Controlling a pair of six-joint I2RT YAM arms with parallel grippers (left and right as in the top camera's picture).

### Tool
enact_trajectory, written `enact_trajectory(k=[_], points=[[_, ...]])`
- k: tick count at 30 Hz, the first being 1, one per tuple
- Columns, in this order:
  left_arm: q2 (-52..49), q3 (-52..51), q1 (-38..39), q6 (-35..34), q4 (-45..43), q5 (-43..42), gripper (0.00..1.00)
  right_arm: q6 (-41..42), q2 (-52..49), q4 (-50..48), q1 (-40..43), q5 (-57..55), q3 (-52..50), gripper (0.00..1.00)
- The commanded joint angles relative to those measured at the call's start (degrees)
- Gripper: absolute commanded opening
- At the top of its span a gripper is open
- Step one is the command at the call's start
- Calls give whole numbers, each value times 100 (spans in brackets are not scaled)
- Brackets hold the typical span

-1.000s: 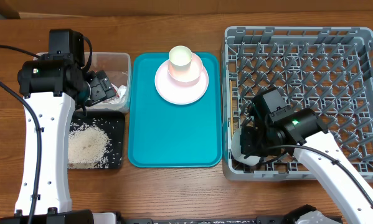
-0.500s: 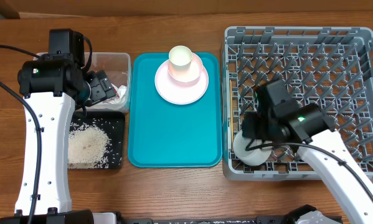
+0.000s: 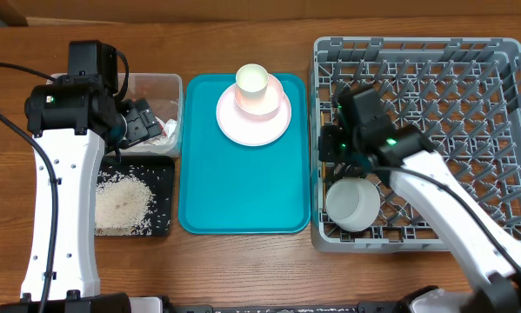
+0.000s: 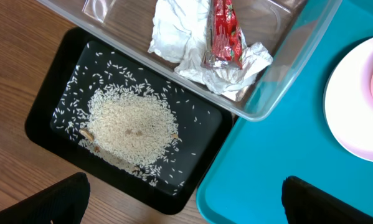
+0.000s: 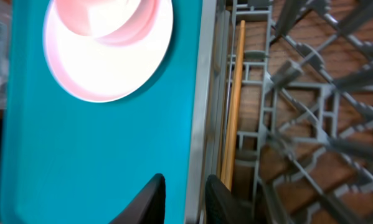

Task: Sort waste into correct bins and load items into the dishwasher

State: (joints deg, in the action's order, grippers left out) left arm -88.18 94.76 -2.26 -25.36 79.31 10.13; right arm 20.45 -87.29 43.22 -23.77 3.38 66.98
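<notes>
The white bowl (image 3: 353, 205) rests in the front left corner of the grey dishwasher rack (image 3: 469, 52), free of any gripper. My right gripper (image 3: 328, 143) hovers over the rack's left rim, its jaws a narrow gap apart (image 5: 185, 180) and holding nothing. Wooden chopsticks (image 5: 233, 99) lie along the rack's left wall. The pale plate (image 3: 253, 117) carries the pink cup (image 3: 252, 83) on the teal tray (image 3: 243, 191). My left gripper (image 3: 147, 122) stands wide open (image 4: 186, 211) over the clear tub (image 3: 169, 87), which holds tissue (image 4: 186, 43) and a red wrapper (image 4: 223, 31). Rice (image 4: 130, 124) lies in the black tray (image 3: 160, 174).
The rack's upright pegs (image 5: 311, 118) stand close to the right of my right gripper's fingers. The teal tray's front half (image 5: 80, 155) is bare. Wooden tabletop (image 3: 243, 269) runs along the front edge.
The right gripper has let go of the white bowl in the rack's front left corner, then risen and moved back along the left rim, its jaws parting. The left arm has not moved.
</notes>
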Motion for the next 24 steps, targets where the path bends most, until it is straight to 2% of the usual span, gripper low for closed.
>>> enact_trajectory(k=[1, 7, 12, 18, 24], points=[[-22, 55, 4, -17, -7, 37, 100, -308, -365, -271, -13, -122, 118, 25], [-22, 55, 4, -17, -7, 37, 100, -313, -684, -704, -13, -267, 118, 25], [-20, 55, 4, -17, -7, 37, 100, -286, -702, -649, -24, -177, 118, 16], [-22, 55, 4, -17, -7, 37, 100, -267, -702, -520, -28, 33, 118, 14], [-22, 55, 4, -17, -7, 37, 100, -245, -702, -483, -28, 66, 118, 7]])
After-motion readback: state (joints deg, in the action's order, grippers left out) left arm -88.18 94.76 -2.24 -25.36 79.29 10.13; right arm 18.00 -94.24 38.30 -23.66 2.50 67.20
